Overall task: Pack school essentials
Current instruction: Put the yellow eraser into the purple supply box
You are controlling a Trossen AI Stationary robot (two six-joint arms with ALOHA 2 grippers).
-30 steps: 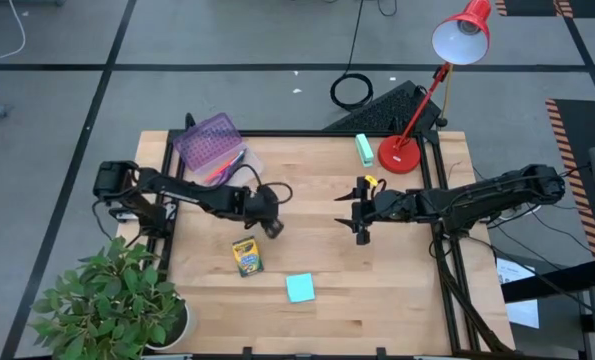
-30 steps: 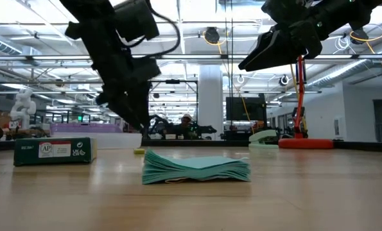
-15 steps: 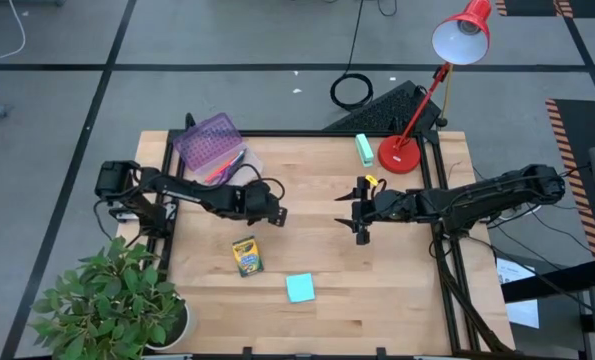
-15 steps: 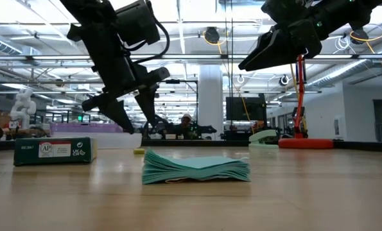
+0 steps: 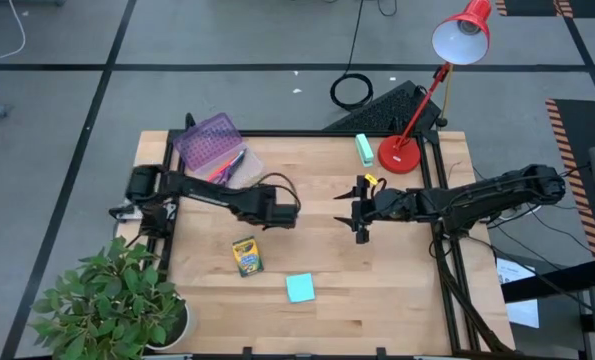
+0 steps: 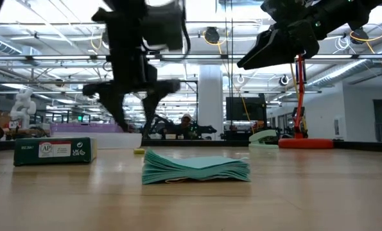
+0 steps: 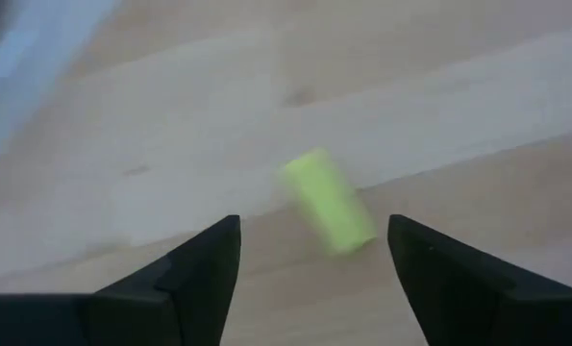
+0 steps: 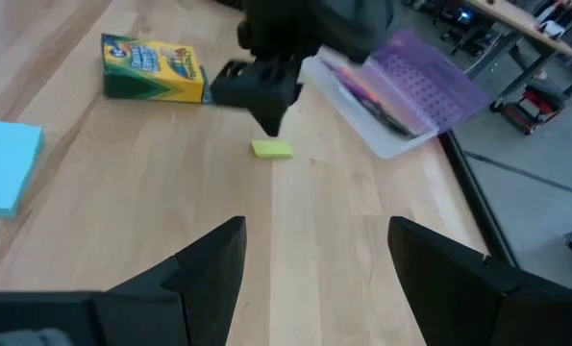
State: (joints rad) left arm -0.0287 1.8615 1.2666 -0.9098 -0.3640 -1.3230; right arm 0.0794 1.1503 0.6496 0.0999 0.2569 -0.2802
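left gripper (image 7: 310, 264): dark fingers apart over small yellow block eraser (image 7: 326, 200) on pale wood-grain table (image 5: 397, 280) | right gripper (image 8: 314, 269): fingers spread, empty, mid-table | flat light-blue sticky-note pad (image 5: 299, 288) near front edge

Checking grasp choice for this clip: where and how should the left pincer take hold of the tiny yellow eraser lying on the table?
Probably across its two long sides, coming straight down from above. The tiny yellow eraser is a short oblong lying flat on the bare wooden table, nothing touching it, so its narrow width suits the grip. The left pincer is open with the eraser between its fingers, slightly skewed; a small wrist turn would square them.
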